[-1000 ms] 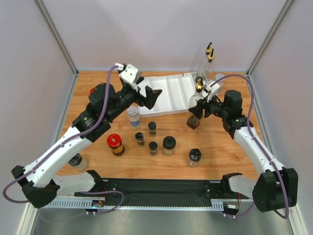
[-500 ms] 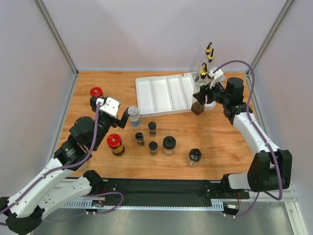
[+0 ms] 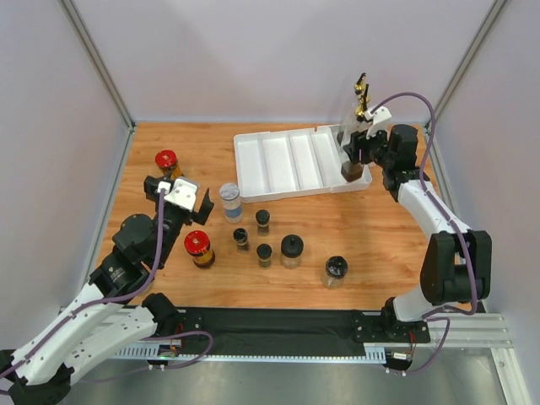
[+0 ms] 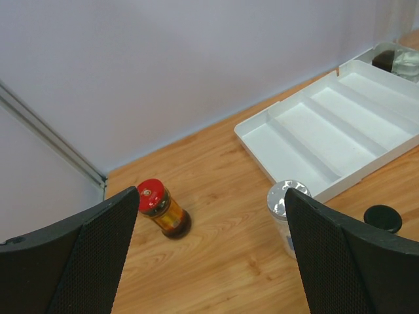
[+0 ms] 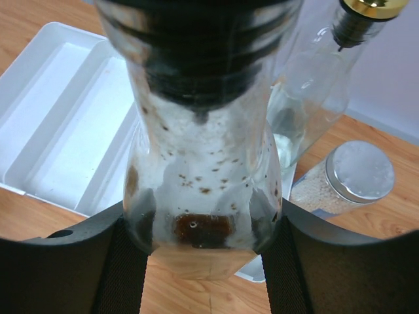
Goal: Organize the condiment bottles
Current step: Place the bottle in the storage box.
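My right gripper (image 3: 355,157) is shut on a tall clear gold-spouted bottle (image 3: 354,167) with dark liquid at its bottom, held upright at the right end of the white tray (image 3: 291,160). In the right wrist view this bottle (image 5: 203,163) sits between both fingers. A second gold-spouted bottle (image 3: 361,94) (image 5: 308,85) stands just behind it. My left gripper (image 3: 180,189) (image 4: 209,261) is open and empty. It hangs between a red-capped amber jar (image 3: 166,160) (image 4: 160,208) and a grey-lidded clear jar (image 3: 229,201) (image 4: 288,204).
Another red-capped jar (image 3: 199,247) and several black-lidded jars (image 3: 292,250) stand in front of the tray. A grey-lidded jar (image 5: 350,176) stands right of the held bottle. The tray's right-end compartment holds a bottle; the others hold nothing. Walls close in the back and sides.
My left arm has pulled back from the tray to the near left, uncovering the rear red-capped jar. My right gripper has carried the bottle backward to the tray's right end.
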Tool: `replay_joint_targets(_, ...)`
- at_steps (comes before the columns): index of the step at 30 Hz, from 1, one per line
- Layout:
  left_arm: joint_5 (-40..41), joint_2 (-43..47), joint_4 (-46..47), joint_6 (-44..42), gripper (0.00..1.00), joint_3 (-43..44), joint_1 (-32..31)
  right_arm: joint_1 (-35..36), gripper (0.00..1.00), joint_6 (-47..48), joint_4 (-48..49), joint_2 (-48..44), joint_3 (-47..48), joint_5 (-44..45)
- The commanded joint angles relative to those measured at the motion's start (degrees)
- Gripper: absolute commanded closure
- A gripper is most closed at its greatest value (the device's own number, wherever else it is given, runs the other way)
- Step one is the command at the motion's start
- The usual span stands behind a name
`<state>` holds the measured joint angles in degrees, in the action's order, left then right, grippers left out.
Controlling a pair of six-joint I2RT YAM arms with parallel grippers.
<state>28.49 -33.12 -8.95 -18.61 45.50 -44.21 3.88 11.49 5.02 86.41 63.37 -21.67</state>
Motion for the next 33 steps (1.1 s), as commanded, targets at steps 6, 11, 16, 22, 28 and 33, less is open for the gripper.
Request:
replay_joint_targets(6, 3.06, -0.36, 3.67, -3.36, 0.00, -1.99, 0.61, -1.42, 1.00, -2.87, 15.81, 6.65, 6.31, 7.42)
replay_joint_targets(11, 4.03, -0.36, 4.64, -4.77, 0.00, -2.78, 0.96, -1.51, 1.00, -3.75, 17.92, 10.97, 8.96, 9.01)
replay_joint_targets(16, 3.85, -0.71, 5.17, -5.12, 0.00, -3.22, 1.31, -1.51, 1.00, -2.79, 20.73, 13.78, 9.05, 12.09)
replay_joint_targets(22, 3.50, -1.50, 5.08, -5.12, 0.00, -3.31, 1.58, -1.77, 1.00, -3.05, 24.68, 14.92, 6.85, 11.56)
replay_joint_targets(28, 3.33, -1.50, 5.17, -5.12, 0.00, -3.57, 1.76, -1.68, 1.00, -3.22, 26.45, 17.82, 7.20, 11.91)
replay_joint_targets(33, 3.24, -1.33, 5.17, -5.21, 0.00, -3.57, 1.93, -1.68, 1.00, -4.01, 26.62, 19.32, 8.08, 12.44)
